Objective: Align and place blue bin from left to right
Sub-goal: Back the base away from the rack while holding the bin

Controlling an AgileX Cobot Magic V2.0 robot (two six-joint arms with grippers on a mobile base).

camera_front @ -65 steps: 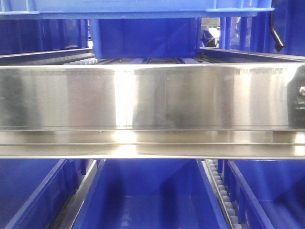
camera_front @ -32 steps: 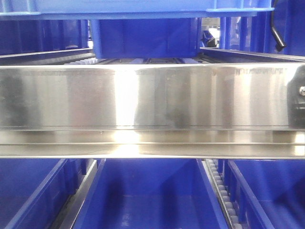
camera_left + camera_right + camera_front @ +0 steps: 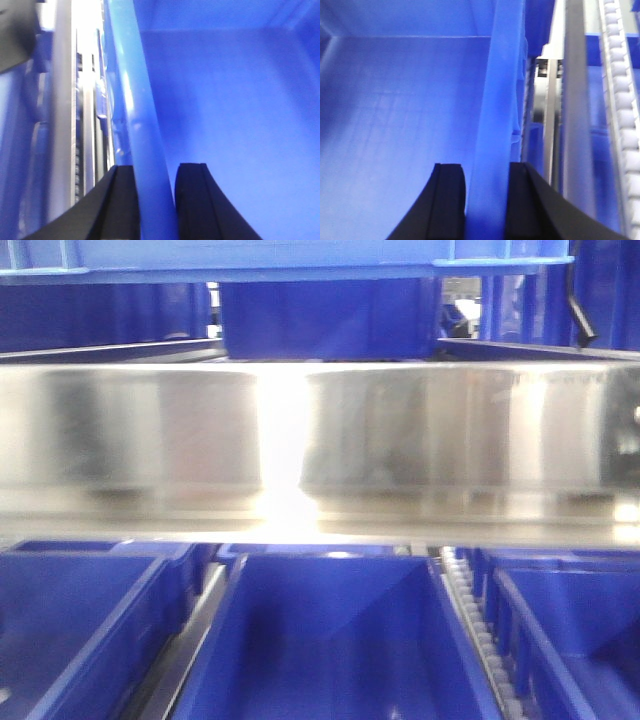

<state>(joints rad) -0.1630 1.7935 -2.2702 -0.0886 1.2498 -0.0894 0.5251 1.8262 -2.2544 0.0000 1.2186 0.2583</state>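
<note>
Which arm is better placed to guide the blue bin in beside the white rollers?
Probably right: the right gripper clamps the blue bin wall that lies beside the steel rail and white rollers. The left gripper clamps the opposite wall.

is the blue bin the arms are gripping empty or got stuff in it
Empty, as far as shown: both wrist views look into the blue bin and see only bare floor and walls.
</note>
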